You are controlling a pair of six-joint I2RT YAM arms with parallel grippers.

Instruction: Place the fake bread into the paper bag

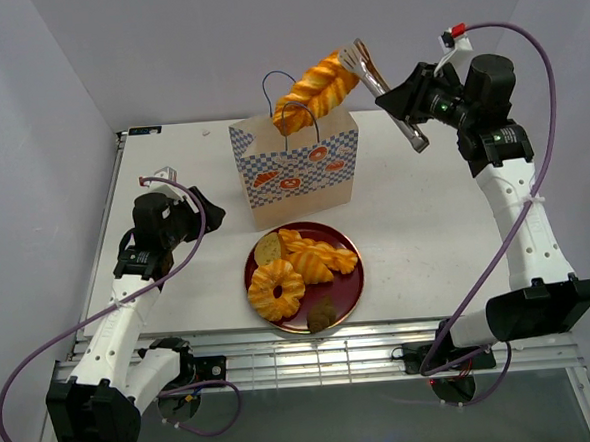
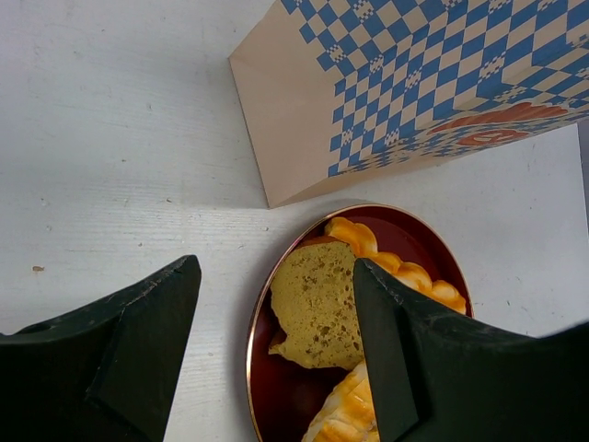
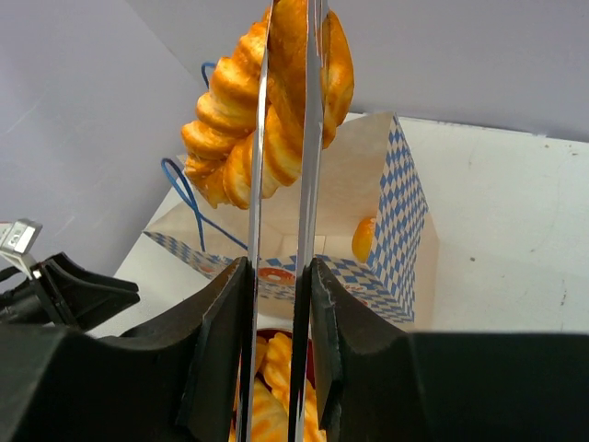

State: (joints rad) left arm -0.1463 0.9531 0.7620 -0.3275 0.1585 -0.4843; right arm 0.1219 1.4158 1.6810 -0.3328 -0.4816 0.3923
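1. Left gripper (image 2: 276, 269): the jaws stand wide apart with nothing in them. A red plate (image 2: 256, 350) lies under and ahead of the right-hand jaw, and a tan slice (image 2: 317, 304) on it shows through the gap. This arm seems to be parked clear of the work.
2. Plate: it carries the pastries (image 1: 303, 271) not yet bagged and sits just on the near side of the paper bag (image 1: 297, 171), which I judge makes for a short carry.
3. Paper bag: it stands upright beyond the left jaws with its mouth open upward, so bread can go in from above. An orange piece (image 3: 365, 238) shows inside, probably bread.
4. Braided twist (image 1: 315, 90): one end is pinched between the tips of the metal tongs (image 1: 366, 68). It hangs tilted, with its lower end just at the bag's mouth, beside the blue handles (image 3: 184, 189).
5. Right gripper (image 1: 398, 102): the jaws are clamped on the tongs' two arms, squeezing them onto the twist out beyond the jaws. Easing that squeeze looks the likely next step, though a handle might snag the twist.
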